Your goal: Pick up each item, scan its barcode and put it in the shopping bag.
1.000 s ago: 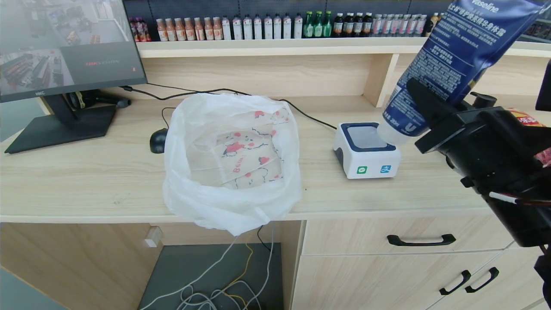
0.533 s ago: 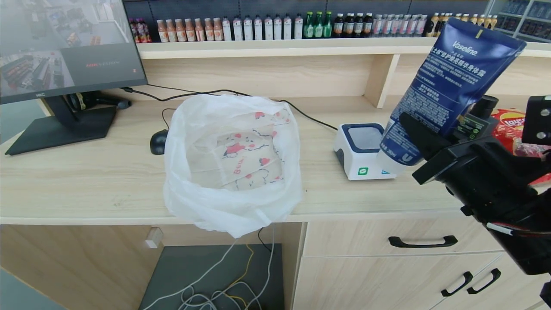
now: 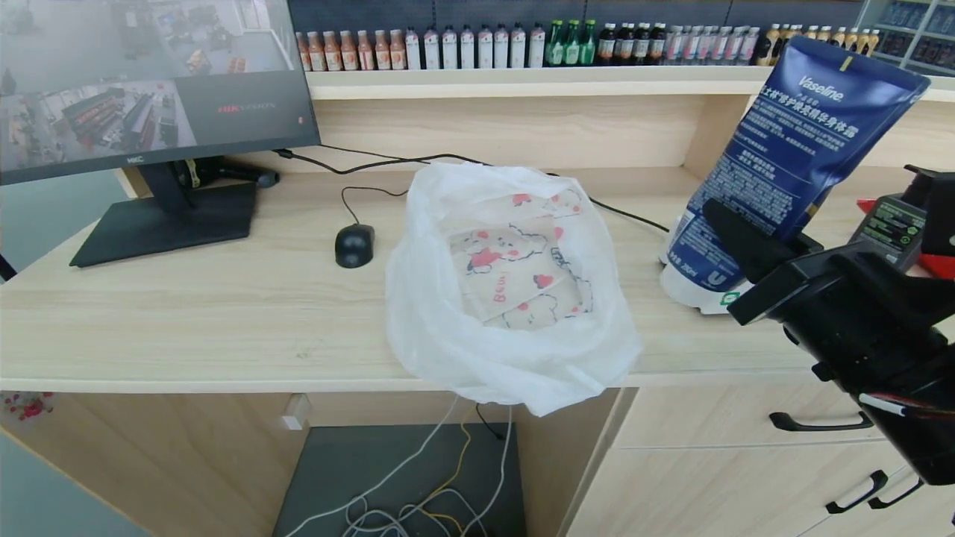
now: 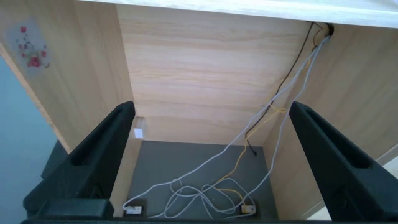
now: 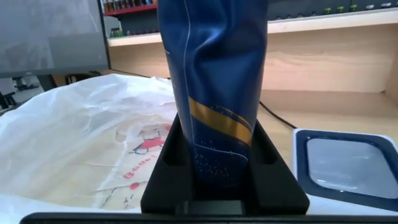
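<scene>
One tube (image 3: pixel 791 149), clamped in the right gripper (image 5: pixel 217 168), has swung off the scanner (image 5: pixel 345 162) toward the bag (image 3: pixel 515 350), so bagging looks next; left gripper (image 4: pixel 211 112) gapes.

Soft, even light is falling from overhead; the white translucent plastic bag (image 3: pixel 515 358) is glowing, the glossy dark blue tube (image 5: pixel 211 81) I am holding is catching pale streaks (shade is pooling under the pale wooden counter (image 3: pixel 224 313)).
</scene>
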